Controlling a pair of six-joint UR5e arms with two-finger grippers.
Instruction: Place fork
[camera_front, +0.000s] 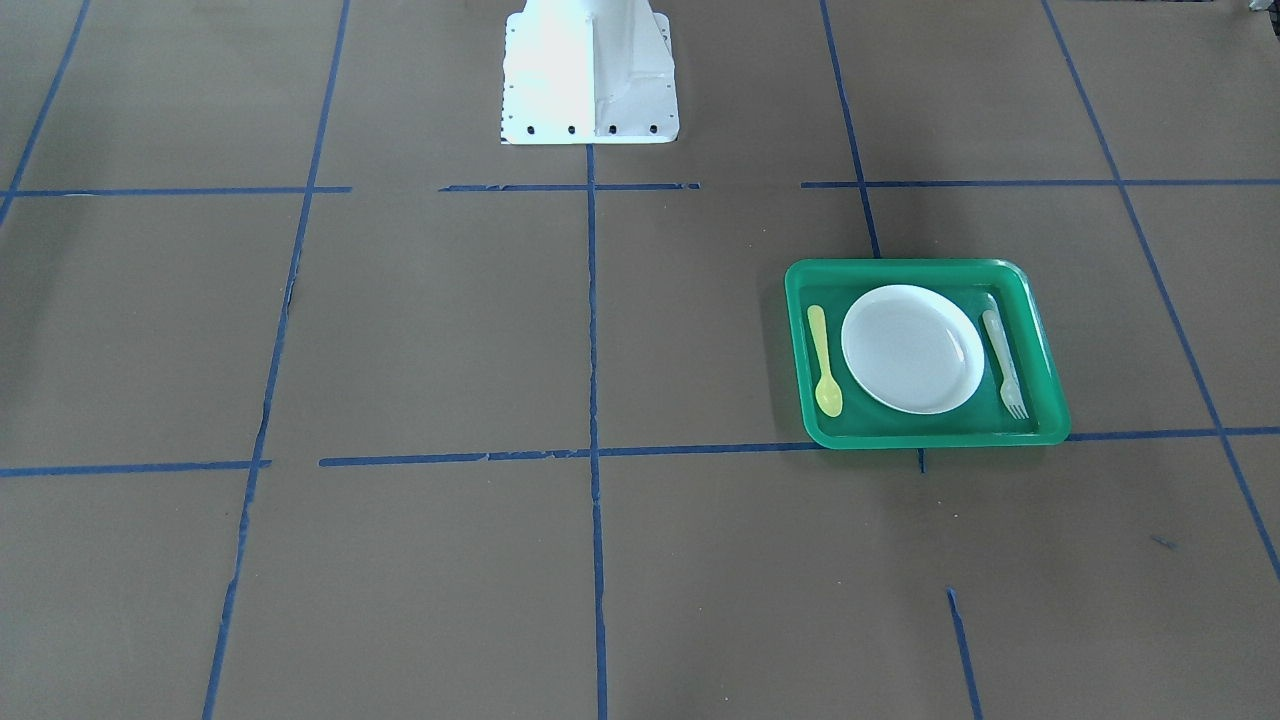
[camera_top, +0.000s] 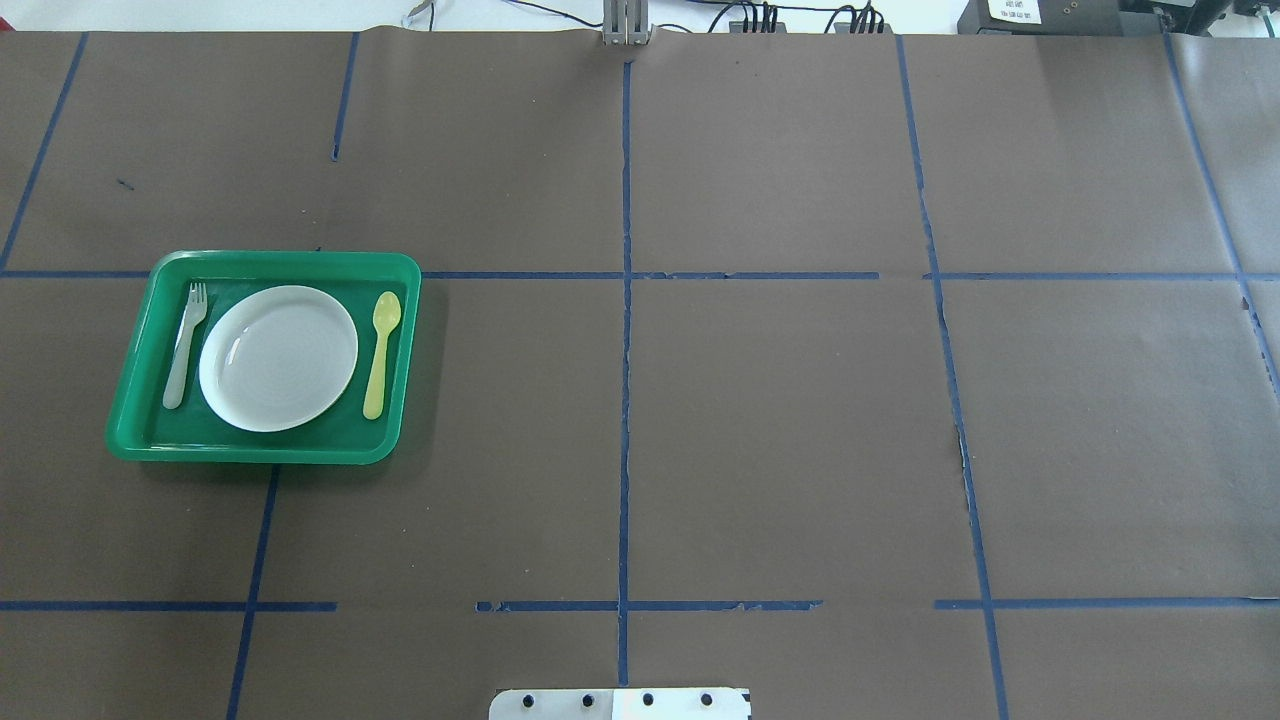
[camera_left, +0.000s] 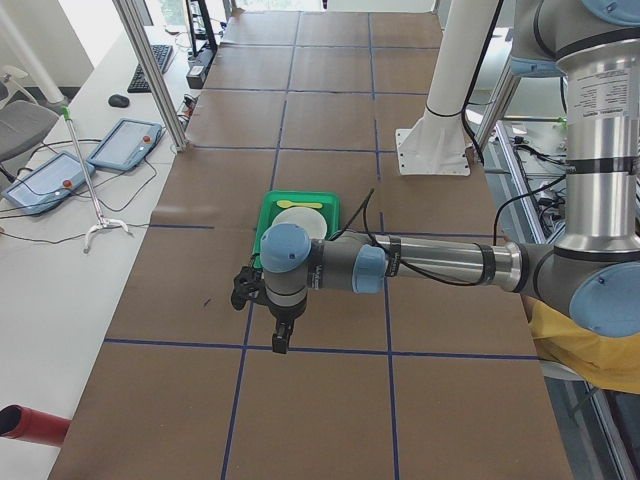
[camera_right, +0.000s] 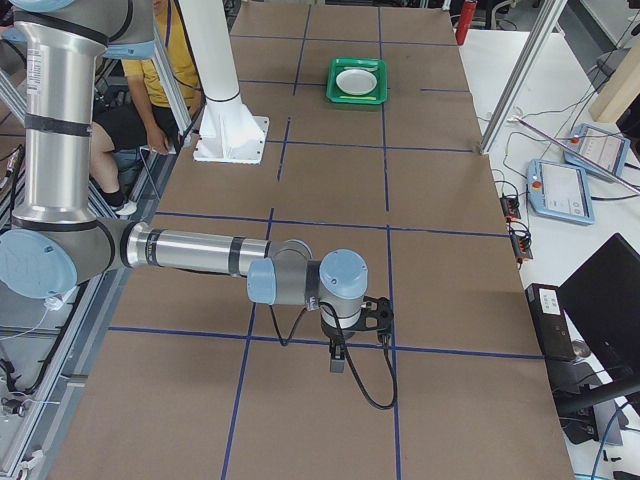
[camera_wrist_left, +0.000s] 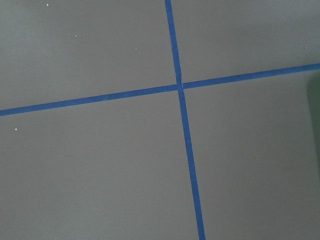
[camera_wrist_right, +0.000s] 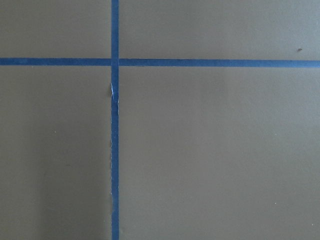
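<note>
The pale whitish-grey fork lies flat in the green tray, beside the white plate, on the side away from the yellow spoon. In the overhead view the fork is at the tray's left, tines pointing away from the robot. My left gripper hangs over bare table on the near side of the tray in the exterior left view. My right gripper hangs over bare table far from the tray. I cannot tell whether either is open or shut. Neither touches the fork.
The table is brown paper with blue tape lines. The white robot base stands at the table's middle edge. Both wrist views show only paper and tape crossings. Operator tablets lie on a side desk.
</note>
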